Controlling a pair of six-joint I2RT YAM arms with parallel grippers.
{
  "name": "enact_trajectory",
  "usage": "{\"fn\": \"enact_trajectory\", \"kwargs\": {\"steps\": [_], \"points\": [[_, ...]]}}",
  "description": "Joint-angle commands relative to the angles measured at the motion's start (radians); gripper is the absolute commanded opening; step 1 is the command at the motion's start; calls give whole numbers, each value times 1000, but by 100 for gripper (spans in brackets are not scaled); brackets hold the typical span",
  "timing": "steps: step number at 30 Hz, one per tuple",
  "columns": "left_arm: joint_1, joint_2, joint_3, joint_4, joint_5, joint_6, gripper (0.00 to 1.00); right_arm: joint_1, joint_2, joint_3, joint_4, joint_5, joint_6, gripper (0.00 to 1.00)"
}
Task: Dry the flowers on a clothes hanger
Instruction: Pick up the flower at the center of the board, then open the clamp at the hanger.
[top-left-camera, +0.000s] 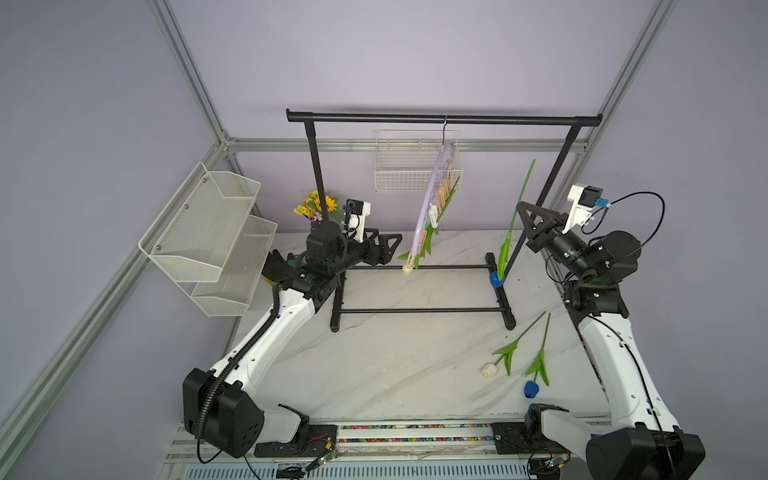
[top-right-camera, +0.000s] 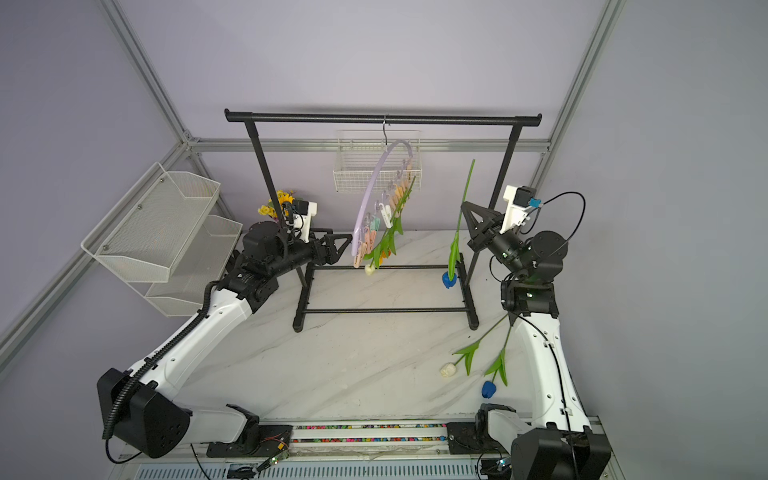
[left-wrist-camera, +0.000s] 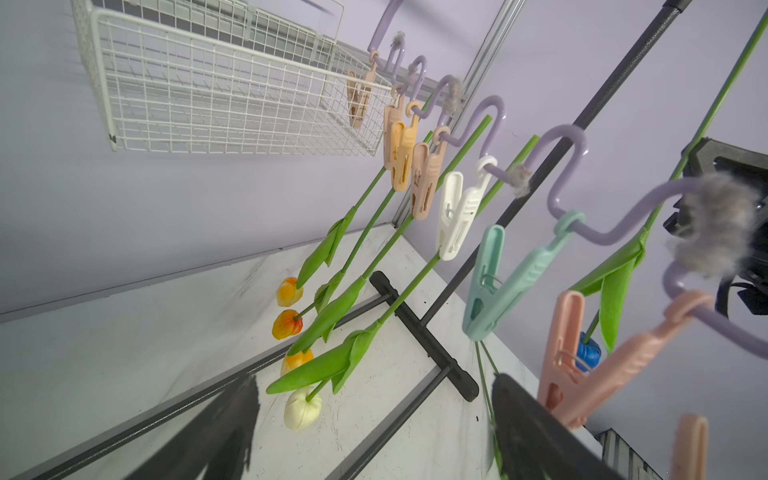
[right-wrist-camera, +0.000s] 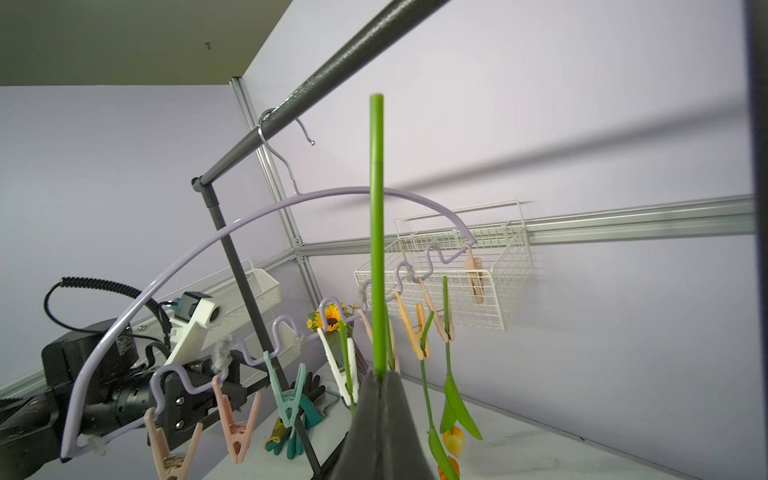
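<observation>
Right wrist view: right end effector (right-wrist-camera: 378, 376) clamped on the green stem, likely the best hold, of a light, bendy-looking blue artificial tulip (right-wrist-camera: 377, 228) beside the pale lilac arched plastic clothes hanger (right-wrist-camera: 324, 191); left end effector (top-right-camera: 341, 244) gapes at its lower end.

Robotics lab test cell

Bare aluminium framing (top-left-camera: 407, 145) boxes in plain lilac wall panels (top-left-camera: 415, 62). The left robot arm (top-left-camera: 266, 332) and right robot arm (top-left-camera: 615, 365), cables exposed, are mounted on a slotted rail (top-left-camera: 415, 432) along the edge of a marble-look bench (top-left-camera: 395, 365).
</observation>
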Motion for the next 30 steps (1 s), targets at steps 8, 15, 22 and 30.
{"fn": "enact_trajectory", "kwargs": {"steps": [8, 15, 22, 30], "points": [[5, 31, 118, 5, 39, 40, 86, 128, 114, 48, 95, 36, 4, 0], [2, 69, 178, -35, 97, 76, 85, 202, 221, 110, 88, 121, -27, 0], [-107, 109, 291, -181, -9, 242, 83, 281, 345, 215, 29, 165, -65, 0], [-194, 153, 365, -222, -52, 302, 83, 306, 407, 268, -4, 172, -75, 0]]}}
